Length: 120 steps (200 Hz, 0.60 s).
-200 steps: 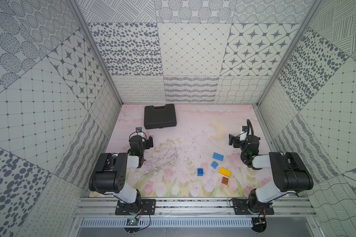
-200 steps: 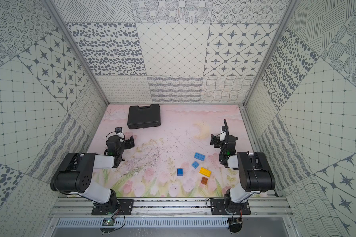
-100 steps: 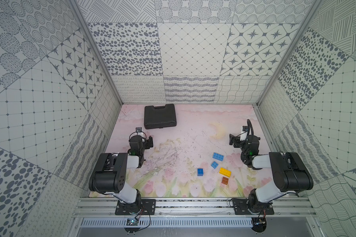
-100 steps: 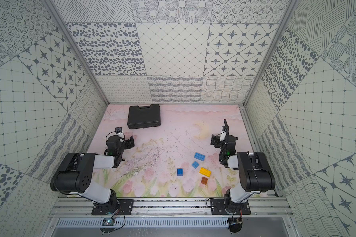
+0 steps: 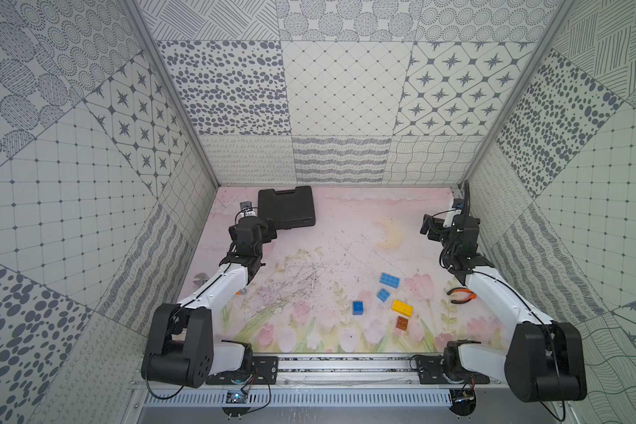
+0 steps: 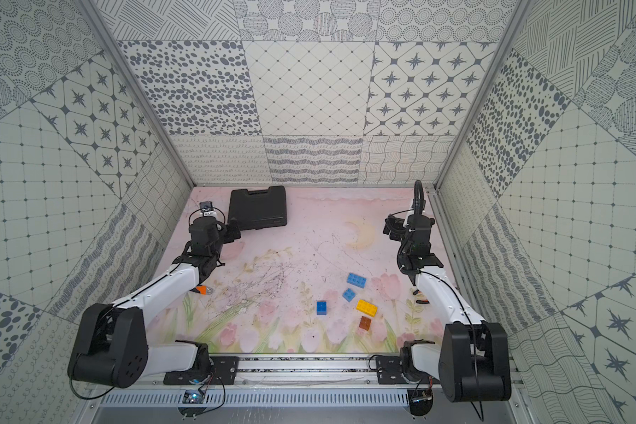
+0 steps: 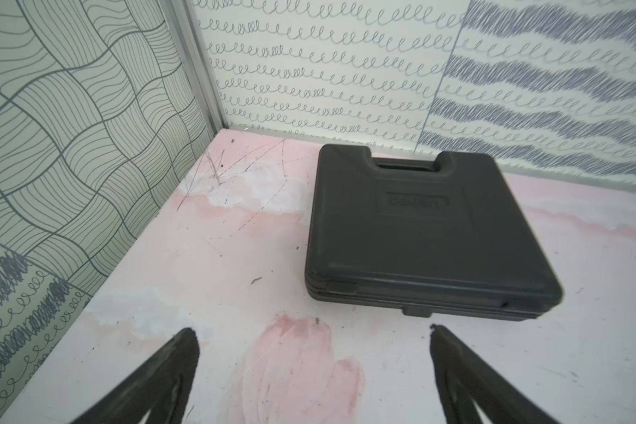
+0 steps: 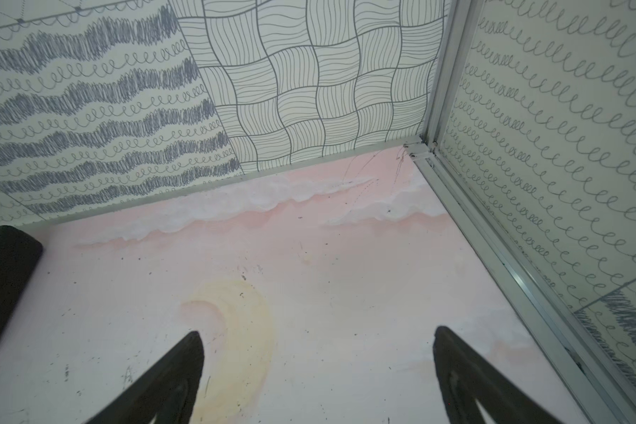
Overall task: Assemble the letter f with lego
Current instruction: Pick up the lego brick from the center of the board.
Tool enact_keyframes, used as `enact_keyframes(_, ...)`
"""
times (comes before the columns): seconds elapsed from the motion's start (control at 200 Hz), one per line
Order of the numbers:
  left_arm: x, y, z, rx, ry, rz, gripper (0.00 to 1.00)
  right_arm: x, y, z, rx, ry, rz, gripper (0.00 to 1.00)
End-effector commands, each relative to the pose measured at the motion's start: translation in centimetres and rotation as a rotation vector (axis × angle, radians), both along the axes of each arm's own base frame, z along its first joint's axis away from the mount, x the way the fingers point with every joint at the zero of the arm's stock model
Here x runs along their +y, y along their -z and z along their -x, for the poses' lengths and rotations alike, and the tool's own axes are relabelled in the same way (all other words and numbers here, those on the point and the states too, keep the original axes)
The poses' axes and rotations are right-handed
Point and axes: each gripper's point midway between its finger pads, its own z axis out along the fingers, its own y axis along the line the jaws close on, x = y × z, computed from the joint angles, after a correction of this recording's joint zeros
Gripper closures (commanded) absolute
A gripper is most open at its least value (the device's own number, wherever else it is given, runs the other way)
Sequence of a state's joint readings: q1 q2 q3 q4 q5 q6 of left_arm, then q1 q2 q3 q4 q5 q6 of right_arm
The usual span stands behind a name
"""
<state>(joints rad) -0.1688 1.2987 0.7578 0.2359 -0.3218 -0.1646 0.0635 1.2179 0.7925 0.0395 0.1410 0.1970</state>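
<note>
The lego lies loose on the pink mat, right of centre, in both top views: a long light blue brick (image 5: 389, 279), a small light blue one (image 5: 383, 294), a darker blue one (image 5: 358, 307), a yellow one (image 5: 401, 307) and a brown-orange one (image 5: 401, 323). All are apart, none joined, so the letter f is not in view. My left gripper (image 5: 269, 232) (image 7: 311, 330) is open and empty at the back left, far from the bricks. My right gripper (image 5: 428, 229) (image 8: 316, 332) is open and empty at the back right, beyond the bricks.
A black plastic case (image 5: 286, 207) (image 7: 419, 235) lies flat at the back left, just ahead of my left gripper. Orange-handled pliers (image 5: 461, 293) lie by the right forearm. Another orange-handled tool (image 6: 202, 290) shows under the left forearm. Patterned walls close in three sides.
</note>
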Motion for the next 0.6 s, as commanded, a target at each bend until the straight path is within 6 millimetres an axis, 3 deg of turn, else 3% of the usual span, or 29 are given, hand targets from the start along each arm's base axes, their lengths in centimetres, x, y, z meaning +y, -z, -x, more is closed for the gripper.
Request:
enact_keyframes(0.0, -3.0, -0.9, 2.7, 0.154, 0.055, 0.117, 0.01, 3.1, 2.2, 2.6, 0.202, -0.073, -0.018, 0.02)
enact_keyframes(0.16, -6.6, -2.9, 3.9, 0.194, 0.154, 0.141, 0.01, 10.0, 2.2, 4.8, 0.286, -0.270, -0.057, 0.02)
enact_keyframes(0.325, -8.6, -1.8, 5.1, 0.232, 0.158, 0.141, 0.01, 15.3, 2.7, 7.6, 0.371, -0.367, -0.084, 0.02)
enact_keyframes(0.595, -10.2, -1.3, 5.8, 0.262, 0.169, 0.078, 0.01, 22.4, 7.0, 13.3, 0.508, -0.449, -0.073, 0.02)
